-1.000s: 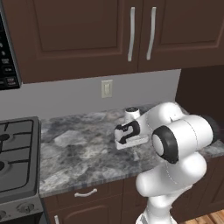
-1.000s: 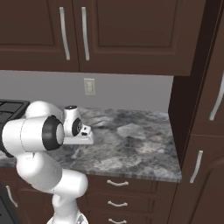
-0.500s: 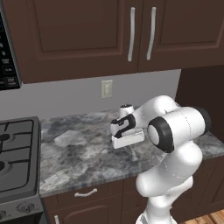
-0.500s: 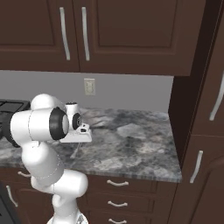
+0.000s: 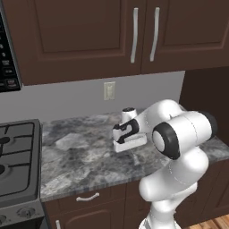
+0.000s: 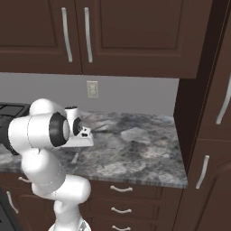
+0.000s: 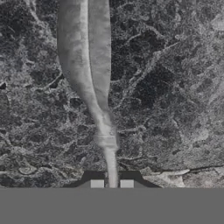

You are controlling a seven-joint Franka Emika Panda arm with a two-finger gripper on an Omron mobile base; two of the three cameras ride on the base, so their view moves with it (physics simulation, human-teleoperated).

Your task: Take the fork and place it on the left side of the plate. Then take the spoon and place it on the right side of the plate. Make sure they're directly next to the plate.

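Hand view: fork (image 7: 94,83) runs from top centre down to bottom centre, where the jaws are clamped on its thin handle. Grey worktop (image 7: 175,87) behind. Advise lifting level; the narrow grip may let it swivel

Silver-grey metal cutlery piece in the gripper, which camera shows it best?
Hand view: the silver-grey metal cutlery piece runs up its middle, handle in the gripper. Right base view gives a sliver under the hand; left base view, a faint sliver too.
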